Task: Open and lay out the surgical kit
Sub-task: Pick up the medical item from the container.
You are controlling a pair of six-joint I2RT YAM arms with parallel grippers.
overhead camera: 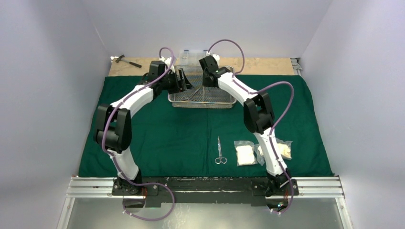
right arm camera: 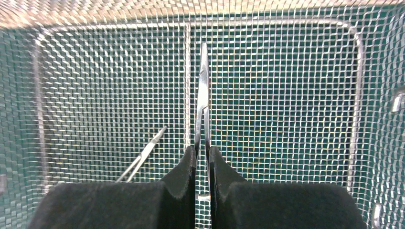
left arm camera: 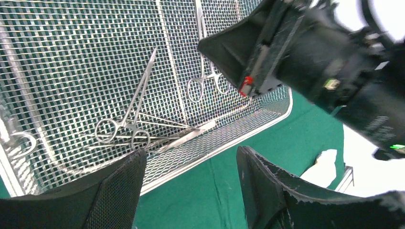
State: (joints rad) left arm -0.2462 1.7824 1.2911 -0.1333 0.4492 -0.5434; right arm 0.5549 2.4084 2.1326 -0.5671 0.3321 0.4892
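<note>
One counter is seen, and only a wooden strip of it shows at the far side. One dark green cloth is spread flat over it. Two arms are counted, and both are bent toward the far middle of the cloth. There, one wire-mesh tray is placed on the cloth, near its far edge. One clear plastic box is seen just behind the tray, and one small hammer is laid on the bare wood at the far left.

Three gauze packets are counted on the near right part of the cloth, close together and partly covered by the right arm. One pair of scissors is laid just to the left of them, with the rings toward the near edge.

Inside the tray several thin steel instruments are laid one over another; their exact number cannot be told. One more slim instrument is pinched by the right fingers, which are closed almost fully on it, low in the tray. The left fingers are held wide apart over the edge of the tray, and nothing is gripped between them.
</note>
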